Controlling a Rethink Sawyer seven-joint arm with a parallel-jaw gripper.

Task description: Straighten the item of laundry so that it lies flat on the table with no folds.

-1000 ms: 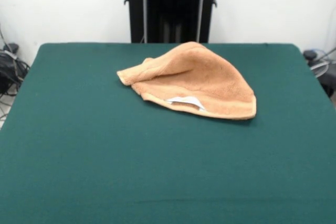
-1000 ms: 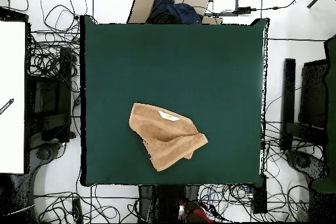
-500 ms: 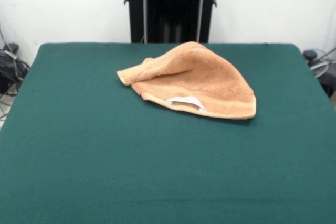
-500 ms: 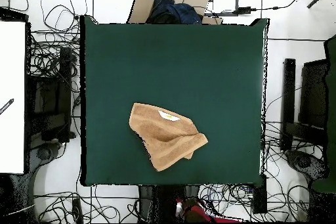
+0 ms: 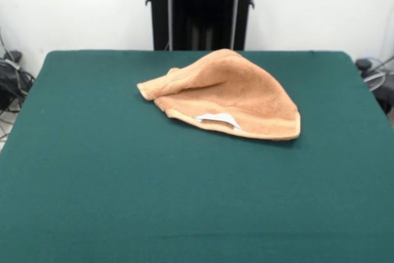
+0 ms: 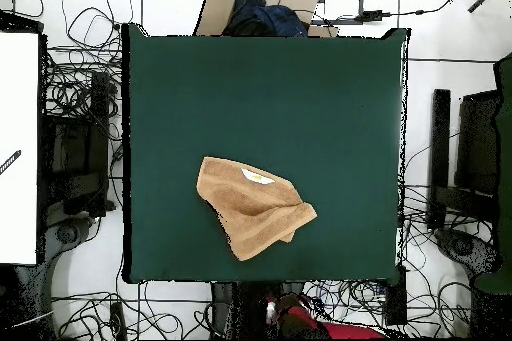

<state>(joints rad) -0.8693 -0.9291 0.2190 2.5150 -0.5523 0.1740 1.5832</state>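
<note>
While the front view shows only the towel [image 5: 225, 95] on the table [image 5: 92, 170], the overhead view also catches a red piece of the arm [image 6: 300, 319] past the table's 6 o'clock edge. Gripper itself is barely identifiable in either view, so can't tell its state. Towel lies crumpled and folded over, toward 6 o'clock of table centre overhead, white label [image 5: 217, 117] at its front-view 6 o'clock edge. Towel sits at about 12 o'clock from the arm piece, apart from it. Cables [image 6: 75, 87] surround the table overhead.
</note>
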